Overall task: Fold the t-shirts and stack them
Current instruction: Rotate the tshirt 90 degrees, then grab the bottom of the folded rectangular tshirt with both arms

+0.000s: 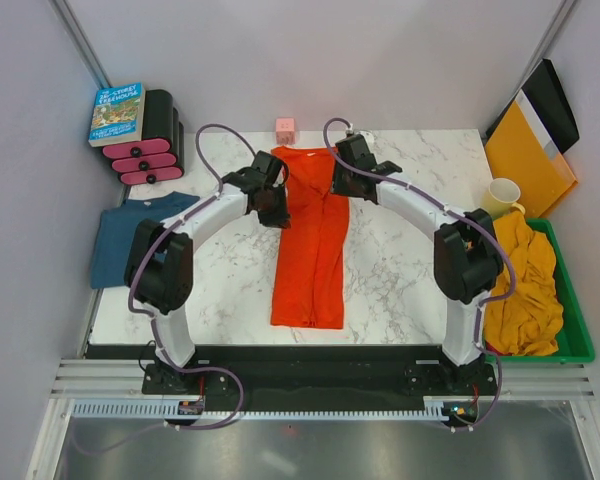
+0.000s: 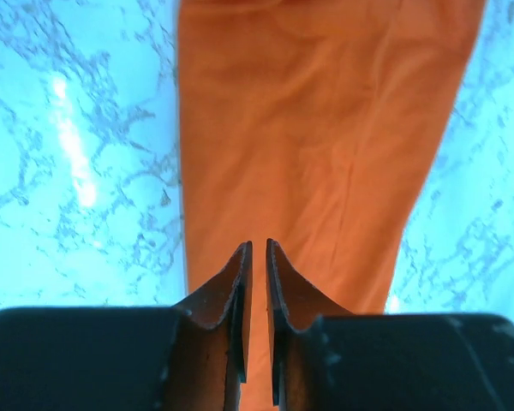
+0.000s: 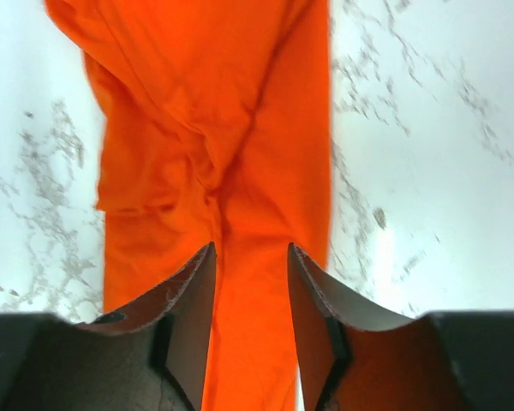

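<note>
Fingers of the left gripper (image 2: 259, 248) stand a narrow slit apart, gripping nothing; those of the right gripper (image 3: 251, 250) are parted wider, also holding nothing. Beneath and ahead of both pairs, the orange-red t-shirt (image 1: 310, 255) lies folded lengthwise on the marble table (image 1: 390, 260).
</note>
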Controlling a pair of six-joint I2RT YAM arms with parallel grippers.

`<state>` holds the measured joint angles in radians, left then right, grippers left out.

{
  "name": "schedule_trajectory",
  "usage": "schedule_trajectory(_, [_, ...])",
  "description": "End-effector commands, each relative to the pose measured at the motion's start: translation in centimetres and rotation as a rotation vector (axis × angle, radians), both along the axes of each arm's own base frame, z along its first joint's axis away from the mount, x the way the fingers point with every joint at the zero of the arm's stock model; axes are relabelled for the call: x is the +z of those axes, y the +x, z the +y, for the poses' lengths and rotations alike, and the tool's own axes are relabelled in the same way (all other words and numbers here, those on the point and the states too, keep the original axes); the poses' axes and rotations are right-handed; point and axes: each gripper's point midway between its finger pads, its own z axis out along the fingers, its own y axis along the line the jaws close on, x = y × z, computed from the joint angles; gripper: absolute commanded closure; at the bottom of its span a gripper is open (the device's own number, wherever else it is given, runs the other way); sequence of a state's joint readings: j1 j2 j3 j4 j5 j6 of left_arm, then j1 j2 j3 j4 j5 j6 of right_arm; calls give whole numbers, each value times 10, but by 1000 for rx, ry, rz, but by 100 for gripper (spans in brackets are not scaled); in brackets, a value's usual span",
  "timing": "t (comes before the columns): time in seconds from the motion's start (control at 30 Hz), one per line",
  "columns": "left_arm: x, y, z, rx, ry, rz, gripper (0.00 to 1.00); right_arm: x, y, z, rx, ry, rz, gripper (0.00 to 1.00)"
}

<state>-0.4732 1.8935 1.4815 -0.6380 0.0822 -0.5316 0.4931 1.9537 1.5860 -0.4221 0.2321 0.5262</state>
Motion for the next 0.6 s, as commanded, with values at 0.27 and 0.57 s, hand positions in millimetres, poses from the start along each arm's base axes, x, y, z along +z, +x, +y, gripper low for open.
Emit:
schedule_trajectory(0.27, [-27,-96,-27,-79,-149,91,89,-19,79,52,108,-6,-31,53])
schedule_trajectory(0.57, [-46,-126,-16,-77,-145,160,89,-36,98,62,135,-15,-46,51])
